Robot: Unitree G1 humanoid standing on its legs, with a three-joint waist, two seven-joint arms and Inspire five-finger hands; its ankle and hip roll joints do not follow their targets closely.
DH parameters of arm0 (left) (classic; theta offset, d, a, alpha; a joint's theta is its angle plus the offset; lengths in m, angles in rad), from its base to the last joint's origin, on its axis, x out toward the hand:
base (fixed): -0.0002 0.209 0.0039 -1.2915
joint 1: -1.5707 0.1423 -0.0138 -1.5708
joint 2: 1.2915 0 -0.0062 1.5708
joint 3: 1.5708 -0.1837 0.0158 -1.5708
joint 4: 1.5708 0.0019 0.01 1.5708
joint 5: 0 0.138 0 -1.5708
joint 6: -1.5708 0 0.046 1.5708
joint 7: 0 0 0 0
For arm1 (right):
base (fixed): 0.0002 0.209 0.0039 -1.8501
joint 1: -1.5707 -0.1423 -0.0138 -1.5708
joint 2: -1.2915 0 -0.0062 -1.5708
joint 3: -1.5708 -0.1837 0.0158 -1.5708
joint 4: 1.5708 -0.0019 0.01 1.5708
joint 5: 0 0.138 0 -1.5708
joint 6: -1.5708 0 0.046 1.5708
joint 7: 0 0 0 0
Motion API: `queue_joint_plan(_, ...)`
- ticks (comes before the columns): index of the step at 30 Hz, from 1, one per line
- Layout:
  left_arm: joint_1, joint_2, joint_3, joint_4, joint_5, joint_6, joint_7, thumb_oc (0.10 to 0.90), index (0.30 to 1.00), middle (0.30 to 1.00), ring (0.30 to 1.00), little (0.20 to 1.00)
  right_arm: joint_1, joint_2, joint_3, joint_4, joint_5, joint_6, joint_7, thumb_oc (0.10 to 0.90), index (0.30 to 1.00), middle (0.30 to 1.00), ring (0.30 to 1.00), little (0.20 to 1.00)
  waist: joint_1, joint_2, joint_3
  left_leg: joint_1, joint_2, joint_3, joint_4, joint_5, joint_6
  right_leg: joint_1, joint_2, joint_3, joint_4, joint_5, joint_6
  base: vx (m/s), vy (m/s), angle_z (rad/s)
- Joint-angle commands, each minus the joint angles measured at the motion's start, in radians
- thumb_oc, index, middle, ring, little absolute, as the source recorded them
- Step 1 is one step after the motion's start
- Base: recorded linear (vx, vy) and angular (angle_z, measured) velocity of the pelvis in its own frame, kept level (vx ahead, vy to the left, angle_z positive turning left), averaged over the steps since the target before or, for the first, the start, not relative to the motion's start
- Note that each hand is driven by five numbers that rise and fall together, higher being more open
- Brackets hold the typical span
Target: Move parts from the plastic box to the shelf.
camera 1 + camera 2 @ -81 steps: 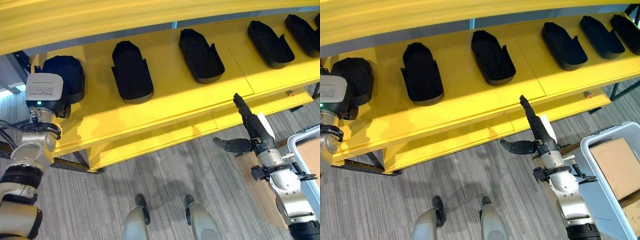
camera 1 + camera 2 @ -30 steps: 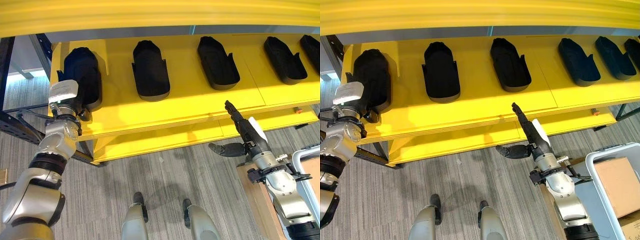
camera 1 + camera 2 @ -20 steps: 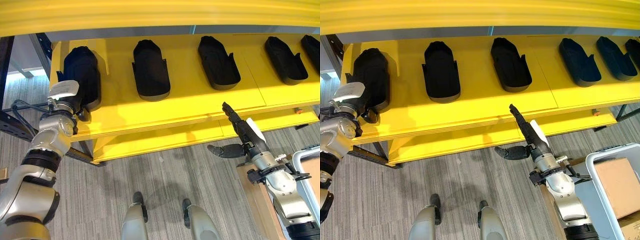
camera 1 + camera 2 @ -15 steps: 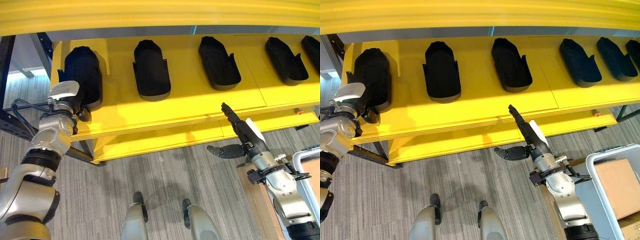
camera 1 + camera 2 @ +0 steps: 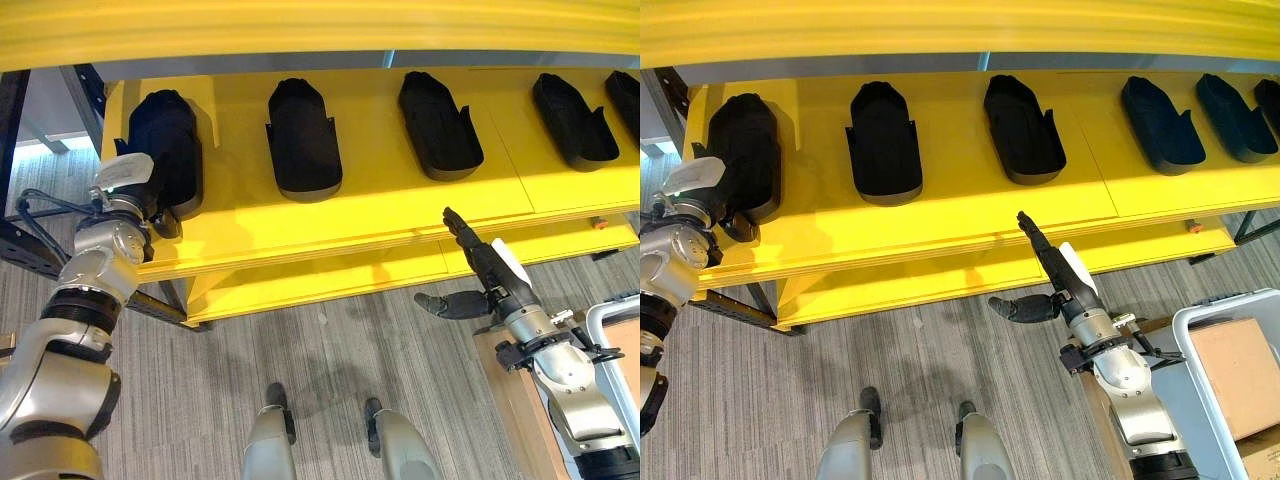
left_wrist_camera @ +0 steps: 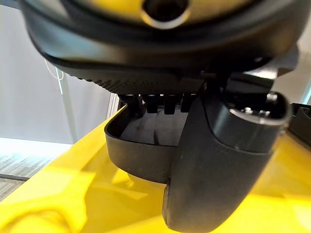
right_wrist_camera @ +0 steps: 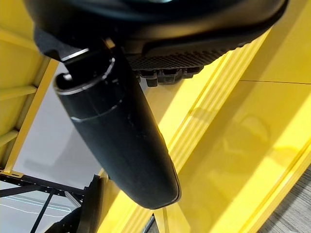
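The left hand (image 5: 150,205) has let go of the leftmost black part (image 5: 165,140) on the yellow shelf (image 5: 380,200), thumb still by its rim. The right hand (image 5: 480,275) hangs spread before the shelf edge.

The left arm reaches up and forward, its left hand (image 5: 150,205) with fingers hidden past the wrist. The right hand (image 5: 1065,275) is raised, fingers straight, thumb spread sideways.

The shelf (image 5: 370,215) is coloured bright yellow, the parts (image 5: 303,140) on it black. The floor (image 5: 330,370) is patterned with grey stripes.
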Motion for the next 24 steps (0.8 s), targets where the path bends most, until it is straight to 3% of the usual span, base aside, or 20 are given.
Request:
queue_joint_plan(1, -0.117, 0.083, 0.016, 0.002, -0.008, 0.009, 0.076, 0.900, 1.000, 1.000, 1.000, 1.000, -0.026, -0.021, -0.128, -0.127, 0.013, -0.066, -0.031, 0.900, 1.000, 1.000, 1.000, 1.000, 0.006, -0.023, -0.063, -0.076, 0.013, -0.040, 0.114, -0.063, -0.011, 0.176, -0.085, -0.056, -0.209, 0.076, 0.054, 0.00, 0.000, 0.00)
queue_joint_plan(24, -0.126, 0.109, 0.045, -0.019, -0.025, 0.014, 0.137, 0.900, 1.000, 1.000, 1.000, 1.000, 0.003, -0.025, -0.145, -0.127, 0.009, -0.067, -0.045, 0.900, 1.000, 1.000, 1.000, 1.000, 0.002, -0.024, -0.068, -0.085, 0.012, -0.028, 0.115, -0.070, -0.009, 0.169, -0.088, -0.047, -0.226, 0.080, 0.058, 0.00, 0.000, 0.00)
